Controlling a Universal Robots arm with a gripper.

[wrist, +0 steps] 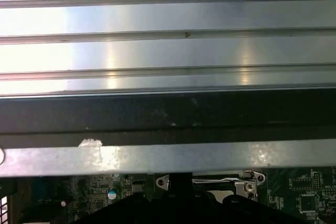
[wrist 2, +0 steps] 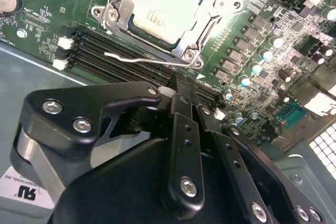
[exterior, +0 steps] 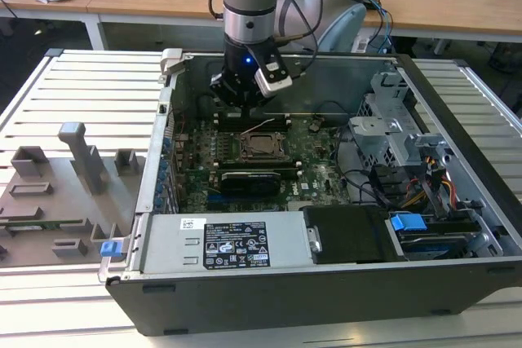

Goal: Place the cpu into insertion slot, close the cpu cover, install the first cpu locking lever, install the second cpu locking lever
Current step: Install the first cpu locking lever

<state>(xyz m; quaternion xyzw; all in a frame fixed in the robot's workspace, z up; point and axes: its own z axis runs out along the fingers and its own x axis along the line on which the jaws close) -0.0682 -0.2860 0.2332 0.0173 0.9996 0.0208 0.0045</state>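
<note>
**Cpu seated, cover down, gripper closed above the memory slots**

The cpu [wrist 2: 167, 4], pale silver and square, sits in the slot [wrist 2: 210, 24] on the green board [wrist 2: 47, 9], framed by the cover [wrist 2: 118, 11] lying flat over its edges. The second wrist view shows a thin lever [wrist 2: 137, 57] along the cover's near edge, and the gripper [wrist 2: 181, 95] with fingers pressed together, holding nothing. The exterior view shows the gripper [exterior: 242, 103] inside the case [exterior: 326, 283], near the back wall, socket [exterior: 263, 146] just beside it.
</note>
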